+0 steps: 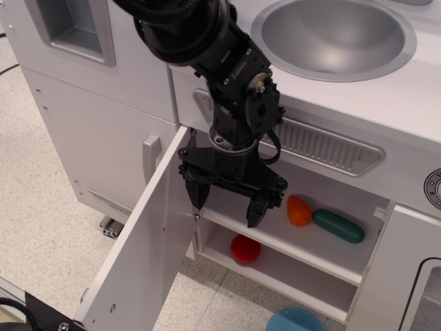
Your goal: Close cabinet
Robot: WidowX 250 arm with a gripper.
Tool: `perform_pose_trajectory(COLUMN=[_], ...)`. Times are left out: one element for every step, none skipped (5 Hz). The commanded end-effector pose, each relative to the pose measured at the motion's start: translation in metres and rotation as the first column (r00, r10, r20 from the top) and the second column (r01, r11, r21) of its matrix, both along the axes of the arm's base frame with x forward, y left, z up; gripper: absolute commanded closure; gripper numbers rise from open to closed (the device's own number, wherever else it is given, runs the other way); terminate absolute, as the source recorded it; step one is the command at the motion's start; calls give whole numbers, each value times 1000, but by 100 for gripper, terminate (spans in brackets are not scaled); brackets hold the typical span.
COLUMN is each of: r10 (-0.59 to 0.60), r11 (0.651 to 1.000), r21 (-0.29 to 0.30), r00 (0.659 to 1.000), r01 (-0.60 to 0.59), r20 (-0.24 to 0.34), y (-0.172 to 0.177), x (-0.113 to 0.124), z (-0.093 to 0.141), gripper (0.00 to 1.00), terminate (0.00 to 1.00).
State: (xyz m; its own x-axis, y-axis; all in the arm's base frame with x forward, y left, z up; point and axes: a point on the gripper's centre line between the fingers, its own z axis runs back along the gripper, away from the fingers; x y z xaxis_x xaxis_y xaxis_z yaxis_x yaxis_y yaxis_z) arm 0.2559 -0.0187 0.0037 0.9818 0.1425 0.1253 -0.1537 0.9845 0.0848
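Below the counter, at about 6 o'clock from the sink [334,34], the cabinet [289,255] stands wide open: its door [141,255] swings far out toward 7 o'clock, its inner face turned to the camera, so its handle is not visible here. Nothing of the closing looks done yet; the whole swing back to the frame is left. Inside, an orange toy [299,211] and a green toy [338,226] lie touching on the shelf [275,238], and a red toy [245,249] sits below it. At about 10 o'clock from the opening's middle hangs the gripper [226,209], fingers spread apart and holding nothing, one tip just beside the door's inner edge; contact cannot be told. A blue object [295,320] lies on the floor at 6 o'clock, possibly near the door's path.
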Motion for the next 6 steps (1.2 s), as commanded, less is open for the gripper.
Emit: perform_pose_trajectory(r10=[0, -40, -102, -96, -65, -53], r11=[1000, 999, 993, 994, 998, 995], r21=[0, -17, -60, -44, 18, 92], r00=[1000, 999, 994, 995, 997, 997], r01=[0, 41, 105, 97, 65, 47], r20=[0, 13, 44, 35, 38, 60], y=[0, 16, 30, 43, 54, 60], x=[0, -18, -44, -56, -56, -56], z=[0, 7, 31, 44, 27, 5], gripper=[0, 0, 0, 0, 0, 0], terminate=[0, 0, 0, 0, 0, 0])
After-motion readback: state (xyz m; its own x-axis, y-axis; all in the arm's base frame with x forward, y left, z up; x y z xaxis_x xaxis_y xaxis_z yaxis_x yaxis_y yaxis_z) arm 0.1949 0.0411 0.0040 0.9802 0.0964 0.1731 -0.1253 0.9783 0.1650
